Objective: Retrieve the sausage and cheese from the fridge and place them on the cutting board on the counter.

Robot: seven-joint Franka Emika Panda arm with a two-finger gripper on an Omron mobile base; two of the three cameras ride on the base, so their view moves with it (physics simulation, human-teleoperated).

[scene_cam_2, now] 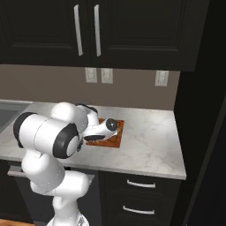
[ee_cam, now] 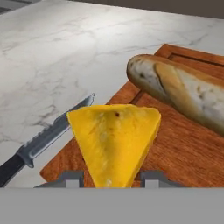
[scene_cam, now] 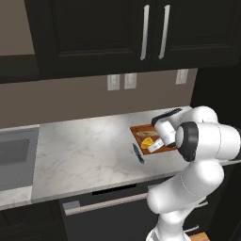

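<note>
Kitchen with dark wall cabinets (scene_cam: 94, 33) above a white-grey veined marble tabletop (scene_cam: 84, 150). From my remote seat, I read the scene as follows.

Cheese (ee_cam: 114, 142): a bright yellow wedge, standing on the near corner of the cutting board (ee_cam: 183, 148), its narrow end down between the two tips of the claw (ee_cam: 113, 178). I saw a tip on either side of the wedge, close to it, but I could not tell whether they pressed it or stood just clear, so grip or release stayed undecided.

On the board behind the cheese lay a tan, paler loaf-like piece (ee_cam: 179, 89), apart from the wedge. A dark serrated knife (ee_cam: 41, 142) lay on the marble just beside the board's edge.

In the left base view the board (scene_cam: 141, 129) sat at the right end of the tabletop, with the white arm (scene_cam: 202, 141) bent over it. A slim reddish-brown sausage was nowhere on the board that I could make out.

Step in hand, as I judged it: setting the cheese down on the board. The next move would call for spreading the claw fully and lifting straight off, without tipping the wedge toward the knife.
</note>
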